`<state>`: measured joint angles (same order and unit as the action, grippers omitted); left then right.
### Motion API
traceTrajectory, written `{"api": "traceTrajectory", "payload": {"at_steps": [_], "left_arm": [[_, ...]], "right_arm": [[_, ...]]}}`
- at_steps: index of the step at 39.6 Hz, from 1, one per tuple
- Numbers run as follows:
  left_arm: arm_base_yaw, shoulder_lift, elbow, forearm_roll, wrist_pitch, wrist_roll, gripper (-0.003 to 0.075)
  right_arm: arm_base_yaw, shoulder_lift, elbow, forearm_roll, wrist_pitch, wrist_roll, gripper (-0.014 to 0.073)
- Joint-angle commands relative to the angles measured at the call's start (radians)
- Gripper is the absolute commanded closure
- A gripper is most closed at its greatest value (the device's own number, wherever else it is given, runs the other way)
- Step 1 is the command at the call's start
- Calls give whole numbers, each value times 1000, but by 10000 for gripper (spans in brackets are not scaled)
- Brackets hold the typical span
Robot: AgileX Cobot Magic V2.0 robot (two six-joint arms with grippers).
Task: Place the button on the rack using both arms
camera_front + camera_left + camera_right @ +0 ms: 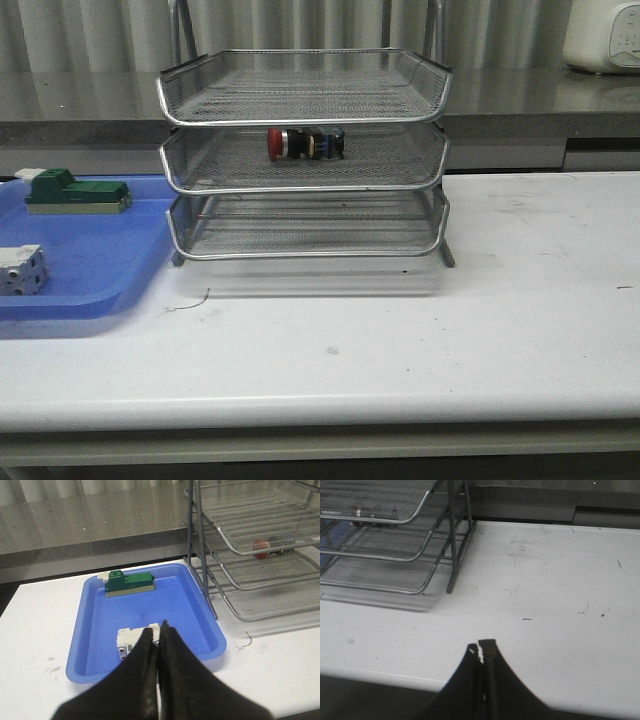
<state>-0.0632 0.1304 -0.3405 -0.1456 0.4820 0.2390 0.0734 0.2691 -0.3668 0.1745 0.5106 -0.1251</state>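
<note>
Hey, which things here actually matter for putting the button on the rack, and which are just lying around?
Part of the job:
- button, lying on the rack's middle tier
- rack
- left gripper, shut
- right gripper, shut

Just lying about:
- blue tray
- green block in the tray
- white block in the tray

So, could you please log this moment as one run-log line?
button: lying on rack middle tier | left gripper: shut, empty, in front of blue tray | right gripper: shut, empty, over table
</note>
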Motion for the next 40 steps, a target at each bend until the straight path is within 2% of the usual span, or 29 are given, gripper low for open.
{"api": "traceTrajectory", "payload": {"at_steps": [1,5,9,12,19,24,40], "left_arm": [[3,-13,-1,-12,-117,-10,739],[3,-84,68,1,-172,-39,739],[3,-164,154,74,-211,-177,739],[3,-151,199,118,-227,-254,739],[3,-160,284,118,-247,-263,739],[3,-160,360,118,-352,-263,739],[3,-158,357,118,-348,-263,739]], "right_arm": [[-7,7,-24,6,-73,0,653],[-7,7,-24,6,-73,0,653],[-7,7,-24,6,-72,0,653],[-7,8,-24,6,-72,0,653],[-7,8,-24,6,-72,0,653],[-7,8,-24,6,-71,0,653],[-7,8,-24,6,-67,0,653]]}}
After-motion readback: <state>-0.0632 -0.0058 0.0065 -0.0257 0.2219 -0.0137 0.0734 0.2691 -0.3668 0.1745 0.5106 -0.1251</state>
